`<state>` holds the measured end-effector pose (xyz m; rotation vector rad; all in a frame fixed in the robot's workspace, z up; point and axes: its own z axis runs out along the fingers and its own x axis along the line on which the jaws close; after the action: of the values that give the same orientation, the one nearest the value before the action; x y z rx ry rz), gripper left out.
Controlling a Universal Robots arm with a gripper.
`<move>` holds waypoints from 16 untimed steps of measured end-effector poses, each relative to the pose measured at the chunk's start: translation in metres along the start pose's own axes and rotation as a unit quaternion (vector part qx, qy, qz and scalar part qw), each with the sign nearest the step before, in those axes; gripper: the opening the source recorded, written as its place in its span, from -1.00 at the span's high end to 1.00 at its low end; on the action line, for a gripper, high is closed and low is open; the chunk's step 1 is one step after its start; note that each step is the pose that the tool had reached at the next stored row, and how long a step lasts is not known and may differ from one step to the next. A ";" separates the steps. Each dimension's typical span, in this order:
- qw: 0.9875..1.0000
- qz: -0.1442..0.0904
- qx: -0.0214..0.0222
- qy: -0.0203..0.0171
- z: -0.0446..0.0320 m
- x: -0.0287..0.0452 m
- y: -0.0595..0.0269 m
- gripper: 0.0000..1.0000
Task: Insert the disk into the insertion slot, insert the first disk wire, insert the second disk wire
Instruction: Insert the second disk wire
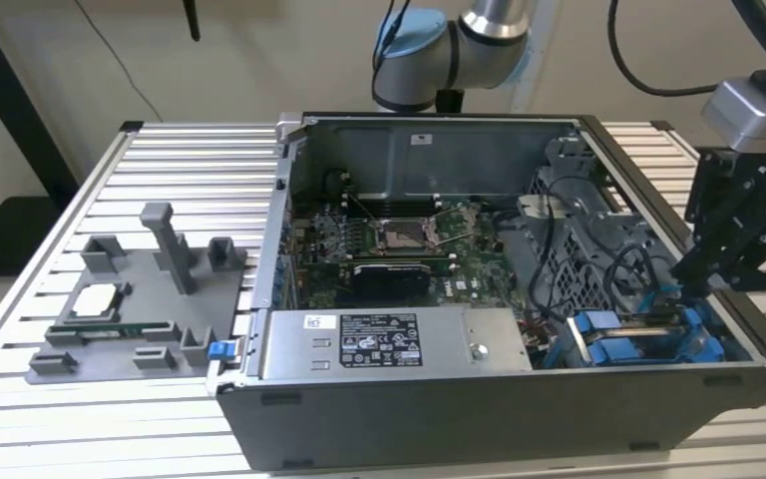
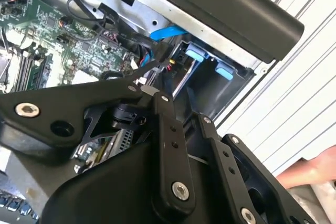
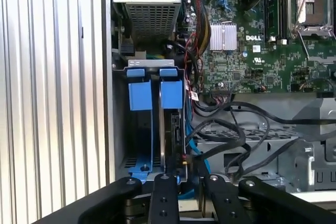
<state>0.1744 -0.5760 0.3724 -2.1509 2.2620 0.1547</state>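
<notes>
The disk (image 3: pixel 172 135) stands on edge in the insertion slot (image 3: pixel 139 129), under one of two blue tabs (image 3: pixel 171 94). In the exterior view the slot (image 1: pixel 636 344) is the blue-railed cage at the case's near corner on that view's right. My gripper (image 1: pixel 688 271) reaches down into it. In both wrist views the gripper (image 3: pixel 186 174) (image 2: pixel 156 66) has its fingers spread open near a small black disk wire connector (image 3: pixel 184 160) with red and yellow leads, right at the disk's end. A blue wire (image 3: pixel 192 146) runs beside it.
The grey power-supply box (image 1: pixel 383 341) lies beside the cage. The motherboard (image 1: pixel 383 239) fills the case floor, and loose black cables (image 3: pixel 236 129) cross nearby. A grey fixture with a chip (image 1: pixel 97 299) sits on the exterior view's left. A person's hand (image 2: pixel 315 169) shows outside the case.
</notes>
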 end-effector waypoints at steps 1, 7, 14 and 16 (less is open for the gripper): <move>1.000 0.000 0.000 0.000 -0.0001 -0.0007 -0.0022 -1.00; 1.000 0.000 0.000 0.000 -0.0053 -0.0059 -0.0092 -1.00; 1.000 0.000 0.000 0.000 -0.0040 -0.0190 -0.0150 -1.00; 1.000 0.000 0.000 0.000 -0.0025 -0.0195 -0.0165 -1.00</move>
<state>0.1920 -0.5576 0.3754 -2.1508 2.2619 0.1551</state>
